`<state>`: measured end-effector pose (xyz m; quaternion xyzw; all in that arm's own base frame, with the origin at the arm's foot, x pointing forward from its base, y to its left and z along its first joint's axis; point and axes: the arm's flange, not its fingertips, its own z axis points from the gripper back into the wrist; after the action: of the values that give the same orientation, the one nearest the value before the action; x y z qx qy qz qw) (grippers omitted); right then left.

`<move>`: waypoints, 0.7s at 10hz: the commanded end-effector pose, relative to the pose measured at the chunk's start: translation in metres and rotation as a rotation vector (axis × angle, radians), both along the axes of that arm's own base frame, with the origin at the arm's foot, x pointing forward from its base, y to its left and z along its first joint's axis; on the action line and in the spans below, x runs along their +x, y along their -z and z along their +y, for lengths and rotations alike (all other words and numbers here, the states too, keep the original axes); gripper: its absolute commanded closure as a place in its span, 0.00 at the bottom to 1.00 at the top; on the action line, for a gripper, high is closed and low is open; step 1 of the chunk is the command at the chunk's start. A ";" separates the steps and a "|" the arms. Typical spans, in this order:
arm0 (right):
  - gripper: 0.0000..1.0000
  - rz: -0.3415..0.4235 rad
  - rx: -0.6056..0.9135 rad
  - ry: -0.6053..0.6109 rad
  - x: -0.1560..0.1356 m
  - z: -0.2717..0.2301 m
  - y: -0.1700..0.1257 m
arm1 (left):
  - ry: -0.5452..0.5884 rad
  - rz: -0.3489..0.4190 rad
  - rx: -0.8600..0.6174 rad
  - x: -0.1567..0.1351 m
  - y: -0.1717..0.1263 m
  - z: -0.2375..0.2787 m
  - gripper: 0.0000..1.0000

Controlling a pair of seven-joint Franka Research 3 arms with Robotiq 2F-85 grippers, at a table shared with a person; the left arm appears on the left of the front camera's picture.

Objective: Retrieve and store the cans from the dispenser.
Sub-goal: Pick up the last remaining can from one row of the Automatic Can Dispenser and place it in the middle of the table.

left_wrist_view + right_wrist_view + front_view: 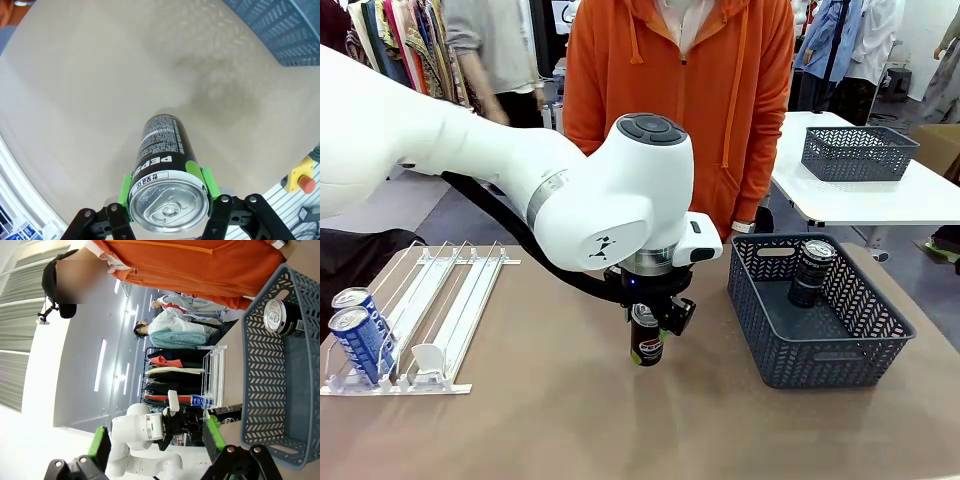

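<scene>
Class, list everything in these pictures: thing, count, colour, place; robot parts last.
held can: one, black, in left hand, mid brown table
stored can: one, black, upright in near basket
blue cans: two, front left of rack
rack: one, white, table's left
near basket: one, dark grey, table's right
far basket: one, dark grey, on white table
person: one, orange hoodie, far side
left hand: one, black, shut on held can
right hand: one, black, open, empty

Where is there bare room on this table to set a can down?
Bare table lies between the dispenser and the Pepsi can in the left gripper, and along the near edge. The basket floor is free but for one black can at its far side. Two blue cans crowd the dispenser's left lanes.
</scene>
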<state>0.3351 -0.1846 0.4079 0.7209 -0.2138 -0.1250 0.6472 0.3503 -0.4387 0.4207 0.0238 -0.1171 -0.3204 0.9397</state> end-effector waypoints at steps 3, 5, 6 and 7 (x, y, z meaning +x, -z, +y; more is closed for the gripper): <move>0.00 -0.010 -0.011 -0.015 0.000 -0.002 -0.003 | -0.029 -0.035 0.000 -0.002 -0.005 0.003 0.00; 0.00 -0.010 -0.011 -0.015 0.000 -0.002 -0.003 | -0.039 -0.046 -0.006 -0.001 -0.005 0.005 0.00; 0.00 -0.010 -0.011 -0.015 0.000 -0.002 -0.003 | -0.043 -0.048 -0.011 -0.001 -0.005 0.006 0.00; 0.00 -0.010 -0.011 -0.015 0.000 -0.002 -0.003 | -0.054 -0.068 -0.018 -0.002 -0.008 0.008 0.00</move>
<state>0.3351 -0.1846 0.4079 0.7209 -0.2138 -0.1250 0.6472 0.3521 -0.4355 0.4295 0.0226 -0.1271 -0.3105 0.9418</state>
